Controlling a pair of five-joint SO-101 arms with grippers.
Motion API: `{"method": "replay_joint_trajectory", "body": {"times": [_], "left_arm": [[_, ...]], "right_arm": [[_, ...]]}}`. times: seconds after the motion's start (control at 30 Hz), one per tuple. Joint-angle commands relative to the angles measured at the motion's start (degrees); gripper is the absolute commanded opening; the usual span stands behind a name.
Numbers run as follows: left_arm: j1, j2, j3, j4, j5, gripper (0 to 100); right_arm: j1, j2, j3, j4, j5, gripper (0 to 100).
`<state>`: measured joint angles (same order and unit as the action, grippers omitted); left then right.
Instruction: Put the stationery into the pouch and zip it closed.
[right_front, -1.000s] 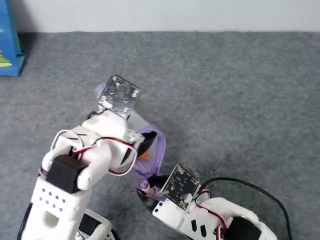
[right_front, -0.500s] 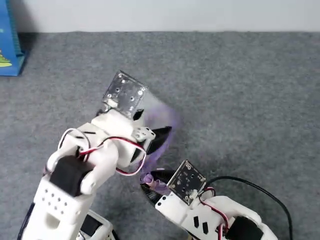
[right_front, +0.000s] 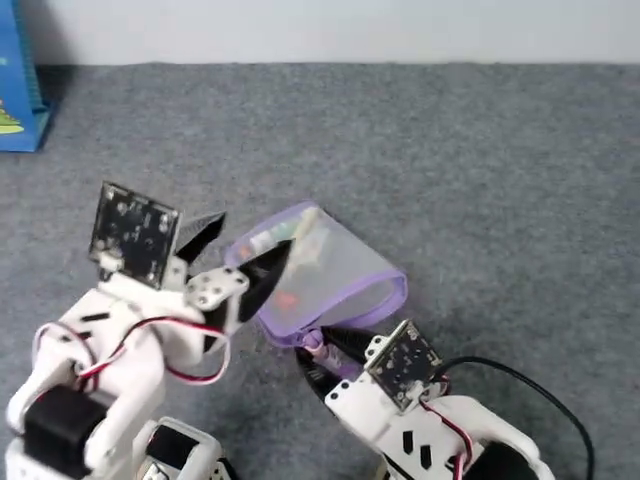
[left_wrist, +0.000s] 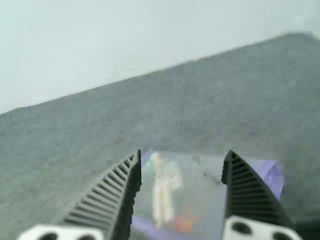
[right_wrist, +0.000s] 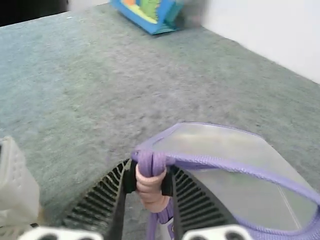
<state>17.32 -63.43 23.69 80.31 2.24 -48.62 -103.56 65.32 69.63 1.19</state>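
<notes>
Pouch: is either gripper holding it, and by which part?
The right gripper pinches the pouch by its purple pull cord at one corner. The left gripper is open, holding nothing.

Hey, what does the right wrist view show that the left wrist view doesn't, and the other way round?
Right wrist view: the right end effector shut on the purple zipper pull, and a blue box at the far side by the wall. Left wrist view: the left end effector open, and through the clear side of the pouch a cream item and an orange item inside. Both: the purple-trimmed pouch, the grey table and the pale wall.
</notes>
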Motion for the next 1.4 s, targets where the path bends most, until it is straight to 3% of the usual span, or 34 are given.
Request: {"method": "replay_joint_trajectory", "body": {"times": [0.0, 0.17, 0.3, 0.53, 0.77, 1.37], "left_arm": [[-1.32, -1.58, -2.51, 6.42, -6.33, 26], [-0.97, -1.67, -2.24, 13.19, -13.45, 26], [-0.62, -3.25, 2.07, 13.19, -16.09, 26], [12.13, -17.05, 14.55, 8.0, -15.65, 26], [12.57, -24.97, 27.03, 0.7, -13.71, 28], [13.01, -35.78, 32.57, -0.7, -11.43, 29]], "right_arm": [[1.98, -0.48, -3.16, -0.31, 0.7, 0.8], [2.07, -0.48, -8.97, -0.66, 0.7, 0.8], [2.07, -0.48, -12.31, -0.4, 0.53, 0.8], [2.07, -0.48, -16.26, -0.13, 0.7, 0.8], [2.07, -0.48, -16.44, 3.91, 0.79, 0.8], [1.71, -0.48, -16.53, 3.65, 0.44, 0.8]]}}
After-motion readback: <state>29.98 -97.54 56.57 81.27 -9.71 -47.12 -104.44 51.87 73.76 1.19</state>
